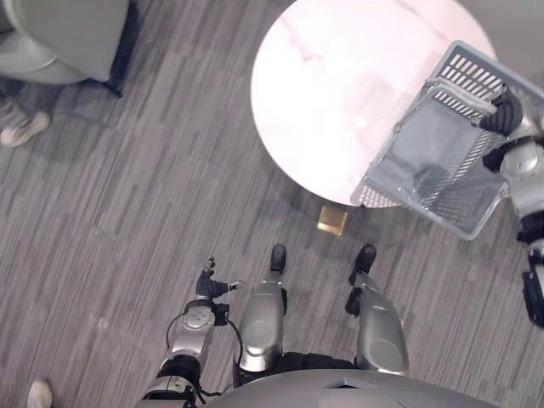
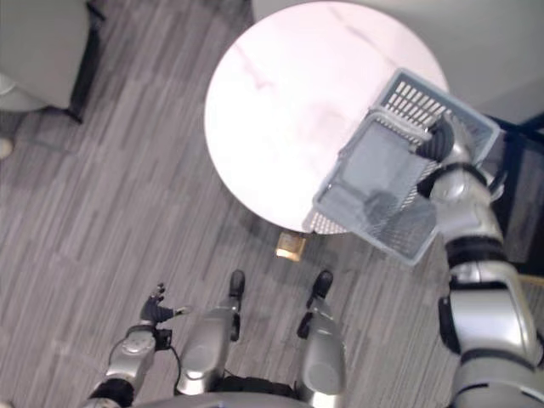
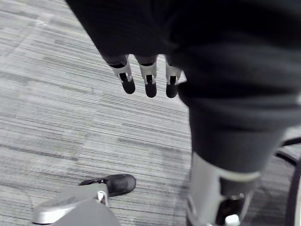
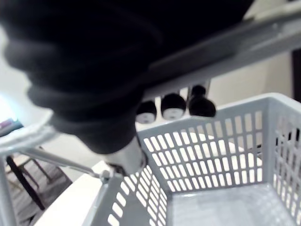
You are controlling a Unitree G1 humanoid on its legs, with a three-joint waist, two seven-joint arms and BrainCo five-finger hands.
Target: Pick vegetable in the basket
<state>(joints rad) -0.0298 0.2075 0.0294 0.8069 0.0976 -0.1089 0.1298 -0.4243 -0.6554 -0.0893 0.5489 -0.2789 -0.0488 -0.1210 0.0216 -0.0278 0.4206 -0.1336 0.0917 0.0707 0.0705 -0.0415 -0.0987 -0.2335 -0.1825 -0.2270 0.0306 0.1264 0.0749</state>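
One grey basket [image 1: 476,76] hangs from right hand [image 1: 503,111], fingers curled round handle [image 4: 254,44], over round table [image 1: 323,85] edge. Left hand [image 1: 212,284] low, fingers slack, empty. Dark patch [image 1: 429,178] inside: vegetable or shadow, unclear. Picking likely undone.

left hand [image 1: 209,284]: small; dark ribbed cover over back and wrist
left fingers [image 3: 149,80]: silver segments in a row, black gaps at the joints, rounded dark tips
left arm [image 1: 195,325]: silver-grey shell, round disc plate near the wrist, dark band further up
right hand [image 2: 439,138]: matte black ribbed cover, bellows-type folds; looks thick and rounded in the right wrist view
right fingers [image 4: 173,106]: rounded dark tips, pale glossy patch on two of them
right arm [image 2: 478,302]: glossy silver-grey curved shells, black bands between segments, dark oval patch on the inner side of the upper shell
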